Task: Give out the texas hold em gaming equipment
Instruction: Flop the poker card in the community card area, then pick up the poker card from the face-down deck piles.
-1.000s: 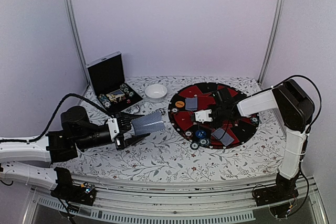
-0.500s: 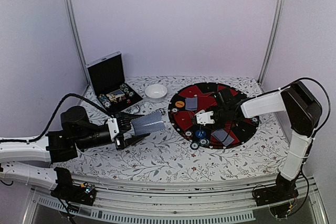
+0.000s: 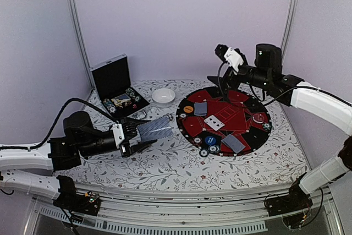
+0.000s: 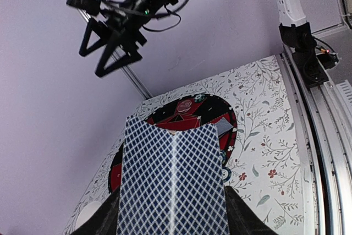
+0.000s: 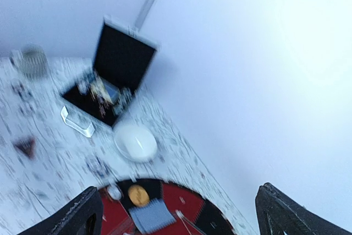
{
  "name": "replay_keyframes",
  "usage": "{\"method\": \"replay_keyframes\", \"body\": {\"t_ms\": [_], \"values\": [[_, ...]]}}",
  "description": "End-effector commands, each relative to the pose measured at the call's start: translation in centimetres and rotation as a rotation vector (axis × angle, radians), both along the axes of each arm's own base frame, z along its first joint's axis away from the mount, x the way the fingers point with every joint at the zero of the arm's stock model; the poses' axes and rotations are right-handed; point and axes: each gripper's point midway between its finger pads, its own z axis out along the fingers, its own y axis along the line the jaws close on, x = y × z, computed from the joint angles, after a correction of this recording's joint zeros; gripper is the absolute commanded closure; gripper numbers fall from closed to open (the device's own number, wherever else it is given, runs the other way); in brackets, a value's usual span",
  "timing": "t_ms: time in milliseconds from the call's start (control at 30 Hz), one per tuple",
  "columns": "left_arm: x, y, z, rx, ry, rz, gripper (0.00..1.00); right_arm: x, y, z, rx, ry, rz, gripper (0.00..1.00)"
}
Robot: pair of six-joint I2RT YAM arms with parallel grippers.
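deck [image 3: 155, 129] is clamped in half-open left fingers [image 3: 140, 146] over worktop [image 3: 165, 169] beside mat [image 3: 239, 115]; right fingers [image 5: 77, 218] are spread wide, empty, above mat; one top card should be pinched by its edge.

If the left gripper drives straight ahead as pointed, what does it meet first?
Hard to say: the left edge of the round mat comes next in the view from above, the cards in the left gripper leading, but its height is unclear, so they may meet the mat or pass over it.

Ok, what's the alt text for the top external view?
The left gripper holds a deck of playing cards over the table, and the right gripper hangs open above the far side of a round mat. Cards and chips lie on it; a white bowl and open case sit left of it.
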Motion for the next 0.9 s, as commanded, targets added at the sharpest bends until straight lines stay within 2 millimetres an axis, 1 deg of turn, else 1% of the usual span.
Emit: {"method": "replay_keyframes", "body": {"t_ms": [0, 67, 133, 167, 267, 300, 367, 400, 467, 600, 733, 867], "values": [[-0.2, 0.1, 1.2, -0.039, -0.029, 0.002, 0.48, -8.3, 4.0, 4.7, 0.376, 0.364, 0.289, 0.01], [0.0, 0.1, 1.3, -0.043, -0.033, 0.011, 0.48, -11.4, 6.1, 4.9, 0.400, 0.425, 0.356, 0.01], [0.0, 0.2, 1.2, -0.042, -0.039, 0.019, 0.48, -14.2, 8.2, 3.8, 0.392, 0.477, 0.407, 0.01], [0.1, 0.2, 1.2, -0.041, -0.041, 0.024, 0.48, -15.2, 9.1, 3.4, 0.389, 0.494, 0.428, 0.01], [0.1, 0.2, 1.3, -0.045, -0.044, 0.025, 0.48, -17.5, 12.0, 1.6, 0.372, 0.602, 0.470, 0.01], [0.2, 0.2, 1.2, -0.045, -0.044, 0.026, 0.48, -18.0, 12.9, 0.4, 0.349, 0.637, 0.474, 0.01], [0.1, 0.2, 1.2, -0.042, -0.045, 0.026, 0.48, -18.8, 14.5, 0.2, 0.322, 0.657, 0.496, 0.01], [0.1, 0.2, 1.2, -0.042, -0.046, 0.026, 0.48, -19.2, 15.2, -0.3, 0.302, 0.664, 0.501, 0.01], [0.1, 0.2, 1.1, -0.041, -0.047, 0.029, 0.48, -19.1, 16.1, -1.2, 0.275, 0.666, 0.498, 0.01], [0.2, 0.3, 1.2, -0.041, -0.054, 0.035, 0.48, -17.7, 17.0, -2.6, 0.262, 0.695, 0.429, 0.01], [0.1, 0.2, 1.2, -0.042, -0.055, 0.030, 0.48, -16.3, 17.0, -3.7, 0.248, 0.713, 0.340, 0.01], [0.0, 0.3, 1.4, -0.048, -0.058, 0.032, 0.48, -15.0, 16.1, -5.4, 0.202, 0.715, 0.227, 0.01]]}}
